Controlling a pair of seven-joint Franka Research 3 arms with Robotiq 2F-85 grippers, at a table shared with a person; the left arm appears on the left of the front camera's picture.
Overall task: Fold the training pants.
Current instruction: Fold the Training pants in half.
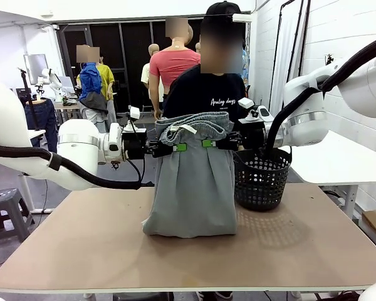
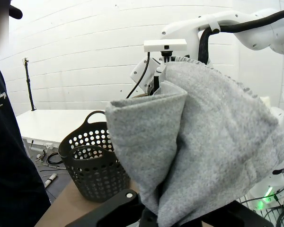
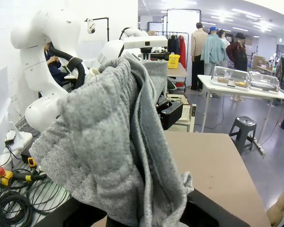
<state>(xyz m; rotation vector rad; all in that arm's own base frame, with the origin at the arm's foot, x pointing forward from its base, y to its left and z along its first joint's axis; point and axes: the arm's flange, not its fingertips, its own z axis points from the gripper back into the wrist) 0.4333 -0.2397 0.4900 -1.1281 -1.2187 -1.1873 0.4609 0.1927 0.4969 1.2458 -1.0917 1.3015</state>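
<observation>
The light grey training pants [image 1: 193, 182] hang upright above the table, held by the waistband, with the lower end bunched on the tabletop. My left gripper [image 1: 177, 148] is shut on the waistband's left side, and my right gripper [image 1: 210, 143] is shut on its right side. The two grippers sit close together at the same height. In the left wrist view the grey training pants [image 2: 203, 142] drape over my fingers and hide the tips. The right wrist view has the same grey training pants [image 3: 113, 146] bulging over its fingers.
A black mesh basket [image 1: 262, 177] stands on the table just right of the pants. A person in a black shirt [image 1: 207, 94] stands behind the pants at the far side. The brown table [image 1: 81, 251] has free room at the left and front.
</observation>
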